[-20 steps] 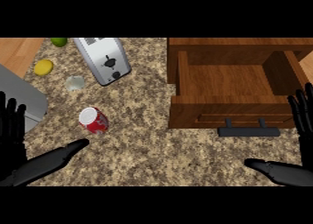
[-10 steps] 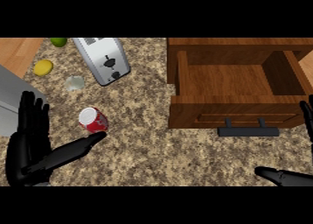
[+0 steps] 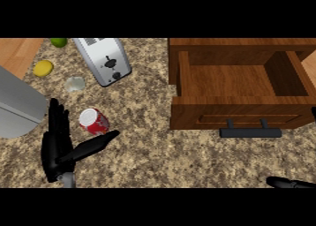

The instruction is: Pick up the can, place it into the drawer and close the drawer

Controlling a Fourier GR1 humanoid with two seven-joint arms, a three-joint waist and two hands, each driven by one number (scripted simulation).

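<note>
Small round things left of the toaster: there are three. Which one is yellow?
The yellow one lies at the counter's left edge, between the green one above it and the pale translucent one lower right.

On my speckled bench [image 3: 154,154] a silver toaster [image 3: 103,60] lies at the far side, tilted, with a green lime [image 3: 58,42] just beside its top left corner. A yellow lemon [image 3: 43,68] sits left of the toaster, a small pale round thing [image 3: 74,83] lies below and right of the lemon, and a grey metal block [image 3: 11,106] fills the left edge.
</note>
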